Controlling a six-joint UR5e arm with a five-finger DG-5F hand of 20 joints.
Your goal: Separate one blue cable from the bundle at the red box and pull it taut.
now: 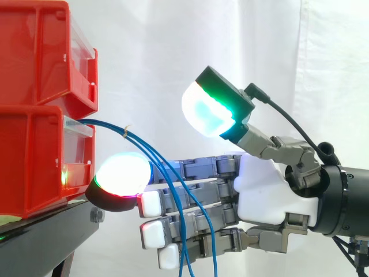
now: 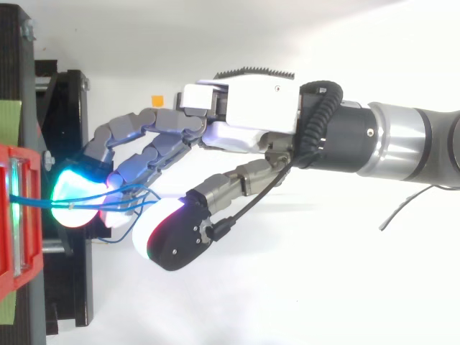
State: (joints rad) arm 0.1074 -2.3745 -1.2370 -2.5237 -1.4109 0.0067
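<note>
Blue cables (image 1: 109,124), three, leave the lower of two red bins (image 1: 34,161). They cross the hand's (image 1: 265,184) partly bent, ungrasping fingers.

Bins (image 1: 34,115): red, clear front panels. Cables (image 1: 106,124): plain blue, with a pale tie (image 1: 127,131) round them. Hand (image 1: 265,184): white palm, grey finger links, black pad backs. Pads (image 1: 204,112) glow white to cyan with green edges; the one nearest the bins has a red-green rim. Stand (image 1: 52,228): black. Curtain (image 1: 150,57): white. Arm (image 2: 402,140): silver and black. Small orange square (image 2: 157,100) in the top view.
</note>
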